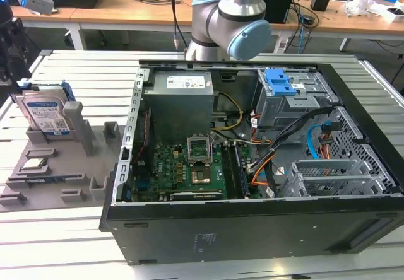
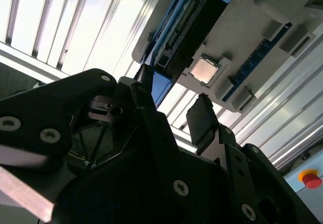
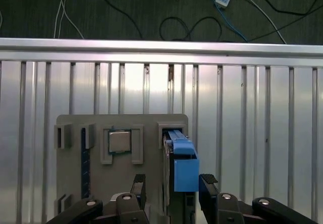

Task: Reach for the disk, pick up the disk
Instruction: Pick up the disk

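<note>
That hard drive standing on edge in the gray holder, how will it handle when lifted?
The disk looks like rigid metal: probably stiff and heavy for its size. Standing on edge in the gray holder, it may tip if nudged sideways. Its smooth faces could be slippery.

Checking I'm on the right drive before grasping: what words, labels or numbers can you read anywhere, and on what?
Label on the disk: white-and-blue print, too small to read.
Sticker on the power supply: too small to read.
Marking on the computer case: too small to read.
No text can be quoted.
</note>
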You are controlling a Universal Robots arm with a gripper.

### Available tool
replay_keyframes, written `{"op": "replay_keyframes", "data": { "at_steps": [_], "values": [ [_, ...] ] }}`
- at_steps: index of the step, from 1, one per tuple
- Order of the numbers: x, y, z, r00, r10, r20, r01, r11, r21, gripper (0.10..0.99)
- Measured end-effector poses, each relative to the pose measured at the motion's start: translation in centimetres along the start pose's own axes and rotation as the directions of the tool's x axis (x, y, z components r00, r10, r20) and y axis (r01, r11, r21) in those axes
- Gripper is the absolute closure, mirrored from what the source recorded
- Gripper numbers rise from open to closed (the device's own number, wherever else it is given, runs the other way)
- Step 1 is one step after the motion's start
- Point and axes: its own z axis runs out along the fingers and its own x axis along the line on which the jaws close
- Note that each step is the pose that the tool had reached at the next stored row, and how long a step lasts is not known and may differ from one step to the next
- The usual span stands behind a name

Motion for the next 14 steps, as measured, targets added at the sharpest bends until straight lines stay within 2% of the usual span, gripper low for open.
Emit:
{"op": "replay_keyframes", "data": {
  "at_steps": [14],
  "values": [
    [-0.03, -0.18, 1.29, 1.0, 0.0, -0.0018, 0.0, 1.0, 0.0, 0.541]
  ]
}}
